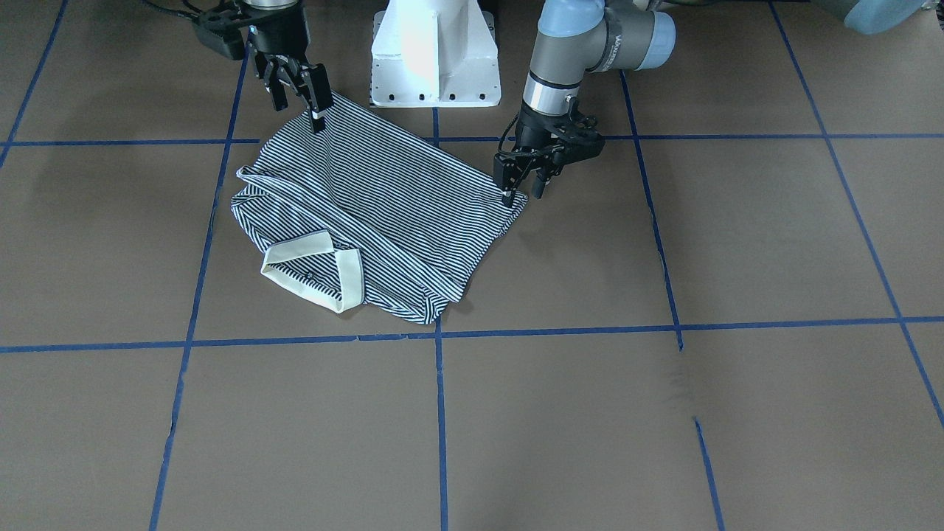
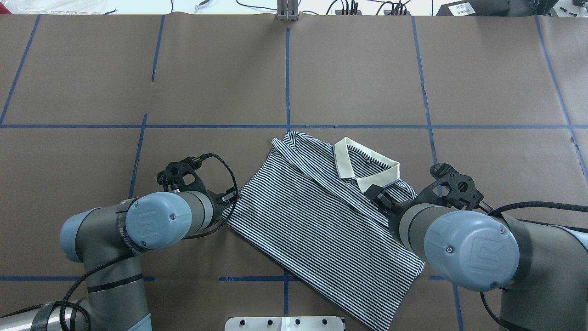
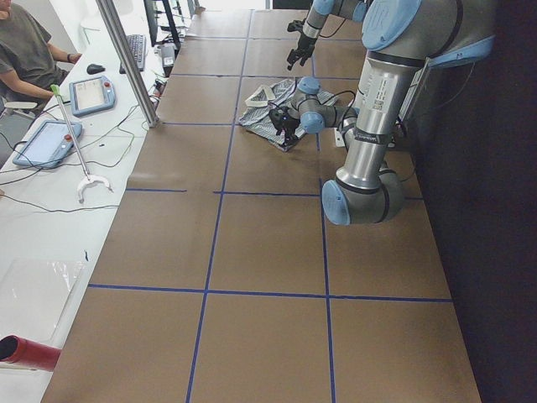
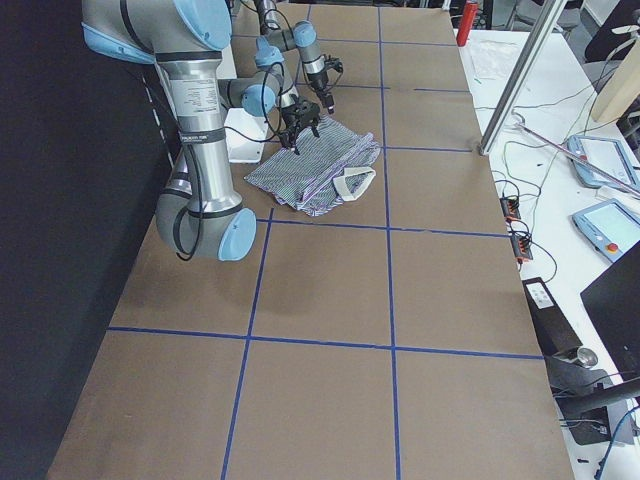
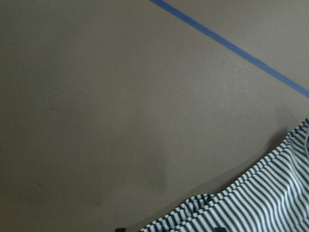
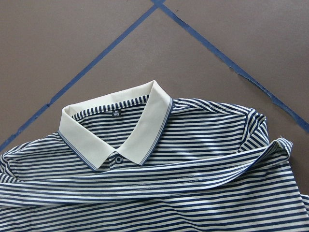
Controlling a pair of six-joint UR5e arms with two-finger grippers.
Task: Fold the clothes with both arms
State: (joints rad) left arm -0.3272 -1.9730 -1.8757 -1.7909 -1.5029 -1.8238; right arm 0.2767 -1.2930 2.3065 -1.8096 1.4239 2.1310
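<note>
One polo shirt [image 1: 398, 199] with thin navy-and-white stripes is lying on the counter [image 1: 664, 413], just in front of the white pedestal base [image 1: 435, 51] and a little toward the robot's right side. It is lying at an angle to the blue tape lines [image 1: 440, 413], with its sides folded inward. Its cream collar [image 1: 313, 273] is pointing away from the robot, and one small button [image 6: 117, 160] is showing under it. The left hand [image 1: 523, 193] is hanging at one near corner of the shirt with its fingers apart, one tip just above the cloth. The right hand [image 1: 299, 110] is hovering high above the shirt, near the collar side, also released. The counter is wearing a flat brown cover, and the tape is dividing it into large squares. Beside it, in the left side view, a person [image 3: 25, 50] is sitting at a white side table [image 3: 33, 210] where a handheld screen [image 3: 91, 94], cables and a metal post [image 3: 126, 59] are showing.
</note>
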